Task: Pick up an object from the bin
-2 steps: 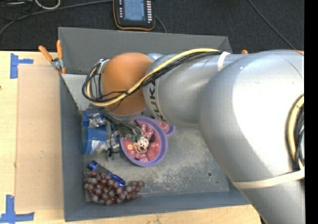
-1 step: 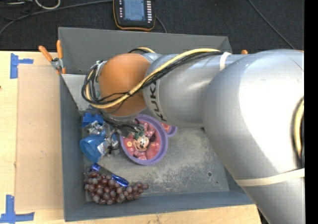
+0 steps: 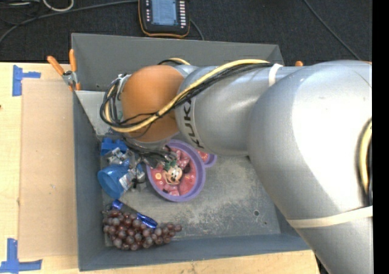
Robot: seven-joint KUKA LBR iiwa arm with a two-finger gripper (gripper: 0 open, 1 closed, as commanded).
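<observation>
- Silver arm (image 3: 292,139) reaches in from the right, orange wrist cover (image 3: 149,102) over the bin's (image 3: 182,48) left half.
- Tool (image 3: 135,162) sits low under the cover; open or closed: cannot tell.
- Blue cup (image 3: 111,180) lies just left of the tool, purple bowl (image 3: 185,181) just right.
- Dark grape bunch (image 3: 135,231) lies by the front wall, apart from the tool.

Claw (image 3: 137,161) perhaps mostly under orange cover (image 3: 149,101); purple bowl (image 3: 184,196) partly under arm (image 3: 243,115).

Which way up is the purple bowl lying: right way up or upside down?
Right way up. The bowl shows its pink inside with a cartoon mouse picture, and its purple rim faces up.
</observation>
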